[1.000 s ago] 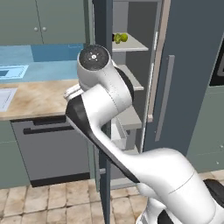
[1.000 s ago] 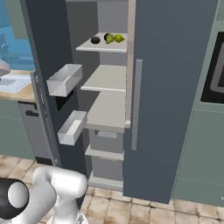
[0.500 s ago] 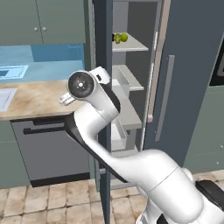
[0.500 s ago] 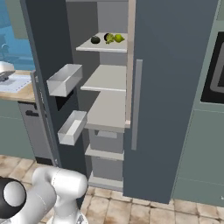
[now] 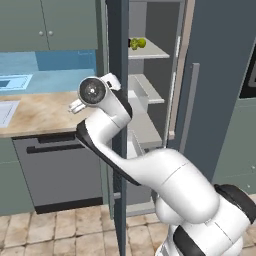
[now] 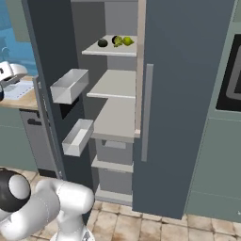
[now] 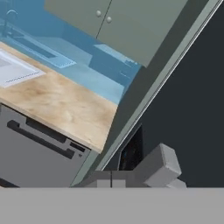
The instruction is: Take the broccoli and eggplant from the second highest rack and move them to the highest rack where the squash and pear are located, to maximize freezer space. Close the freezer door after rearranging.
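The freezer door point(image 6: 44, 66) stands open, and from the left base view I see the freezer door point(image 5: 118, 125) edge-on. On the highest rack point(image 6: 113, 51) lie a dark eggplant point(image 6: 102, 43) and a close cluster of green and yellow-green produce point(image 6: 122, 41); I cannot tell broccoli, squash and pear apart. The second highest rack point(image 6: 117, 84) is bare. My gripper point(image 7: 111, 180) is shut on nothing, on the outer left side of the door, above the wooden counter point(image 7: 57, 109). The hand point(image 6: 8, 73) shows at the far left.
Two grey bins point(image 6: 70, 85) point(image 6: 78, 136) hang on the door's inner face. The fridge's right door point(image 6: 188, 94) is closed, with a long handle point(image 6: 148, 113). A dishwasher point(image 5: 60, 170) sits under the counter, a sink point(image 5: 12, 82) behind it, an oven point(image 6: 233, 70) at right.
The arm's upper joint has swung down and to the left, away from the freezer opening toward the counter. The gripper stays shut. The produce has not moved.
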